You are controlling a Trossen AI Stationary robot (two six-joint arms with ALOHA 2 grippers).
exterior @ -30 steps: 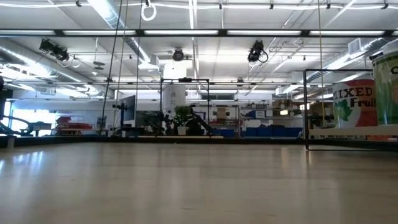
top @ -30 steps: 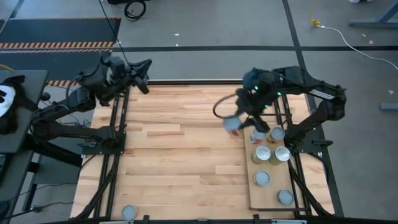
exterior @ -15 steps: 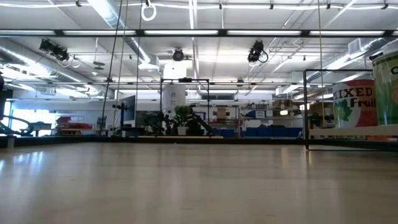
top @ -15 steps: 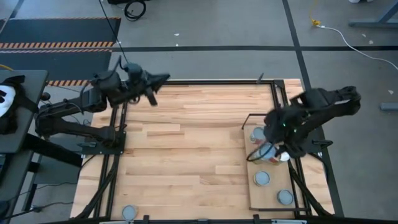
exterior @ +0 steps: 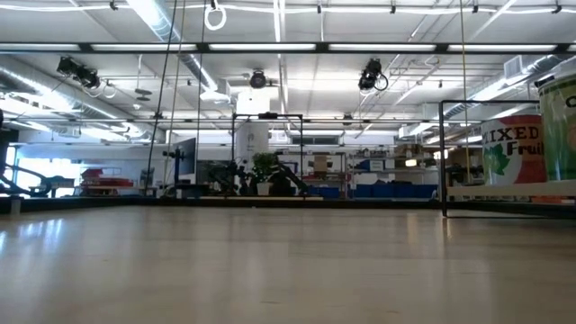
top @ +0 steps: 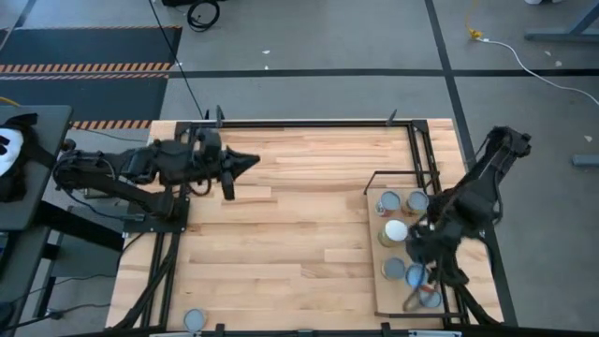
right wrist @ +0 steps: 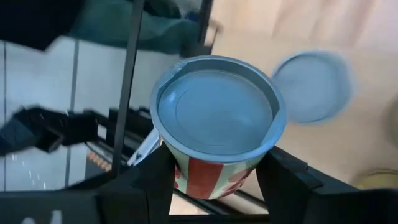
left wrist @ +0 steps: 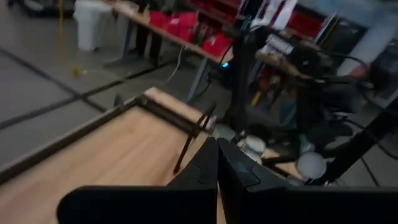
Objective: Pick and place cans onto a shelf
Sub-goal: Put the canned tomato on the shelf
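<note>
My right gripper (top: 415, 279) is over the near part of the pale wood shelf (top: 378, 300) at the table's right. It is shut on a can (right wrist: 214, 118) with a silvery-grey top and a red and white label. Other cans stand on the shelf: two at its far end (top: 388, 201) (top: 417, 200), a white-topped one (top: 396, 229), one beside my gripper (top: 394, 269) and one at the near end (top: 430, 299). One can (top: 194, 320) stands at the table's near left edge. My left gripper (top: 249, 162) is shut and empty over the table's far left part; its fingers meet in the left wrist view (left wrist: 217, 163). My right gripper pinches the can's labelled side wall (right wrist: 186, 177) between its two fingers (right wrist: 283, 177), one on each side, below the rim. The can's top faces up toward the wrist camera. Whether its base rests on the shelf cannot be seen.
A thin black wire frame (top: 371, 180) stands at the shelf's far end and shows in the low view (exterior: 443, 157). Black rails (top: 309, 122) run along the table's edges. The bare planked tabletop (top: 281, 243) lies between the arms. Two labelled cans (exterior: 513, 151) show at the low view's right.
My right gripper has carried the can from beside the shelf's far left corner toward the table's right and near edge, ending over the shelf's near part. My left gripper has moved toward the table's right and near edge, out over the tabletop's far left.
</note>
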